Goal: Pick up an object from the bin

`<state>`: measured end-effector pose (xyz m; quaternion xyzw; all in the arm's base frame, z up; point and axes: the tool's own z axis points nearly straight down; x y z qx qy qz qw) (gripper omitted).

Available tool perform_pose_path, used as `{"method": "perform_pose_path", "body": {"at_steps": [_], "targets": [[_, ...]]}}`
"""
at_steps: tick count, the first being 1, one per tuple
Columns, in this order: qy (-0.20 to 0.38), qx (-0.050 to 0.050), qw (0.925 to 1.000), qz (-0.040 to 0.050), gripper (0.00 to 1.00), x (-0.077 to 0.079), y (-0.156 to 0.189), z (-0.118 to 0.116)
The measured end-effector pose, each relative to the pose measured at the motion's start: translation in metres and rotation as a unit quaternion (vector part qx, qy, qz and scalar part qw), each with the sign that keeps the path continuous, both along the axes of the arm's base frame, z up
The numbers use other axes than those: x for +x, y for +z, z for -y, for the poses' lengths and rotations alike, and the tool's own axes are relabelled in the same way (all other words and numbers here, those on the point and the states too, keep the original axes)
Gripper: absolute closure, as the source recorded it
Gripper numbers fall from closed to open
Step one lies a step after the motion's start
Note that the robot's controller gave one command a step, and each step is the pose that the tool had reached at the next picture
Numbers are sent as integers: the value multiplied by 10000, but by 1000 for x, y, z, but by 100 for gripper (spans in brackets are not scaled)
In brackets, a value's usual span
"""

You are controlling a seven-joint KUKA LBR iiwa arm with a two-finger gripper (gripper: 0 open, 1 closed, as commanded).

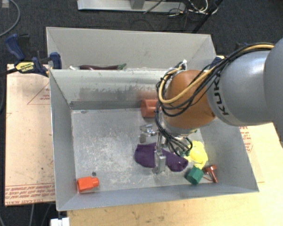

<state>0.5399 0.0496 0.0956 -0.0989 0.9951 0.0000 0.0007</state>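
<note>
My gripper is low in the front right part of the bin, its tip down on a purple soft thing that spreads to both sides of it. Just right of the gripper lies a yellow crumpled thing. In front of that sit a green block and a small red piece, close to the bin's front wall. Whether the purple thing is gripped cannot be seen.
A red-orange block rests against the back wall, partly behind the arm's orange cover. An orange block lies alone in the front left corner. The arm with its cables overhangs the bin's right half.
</note>
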Motion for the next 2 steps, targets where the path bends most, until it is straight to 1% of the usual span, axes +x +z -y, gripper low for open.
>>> {"method": "perform_pose_path", "body": {"at_steps": [1, 2], "targets": [[-19, 38, 10000, 32, 100, 24, -25, 12], [-19, 39, 10000, 32, 100, 24, -25, 12]]}}
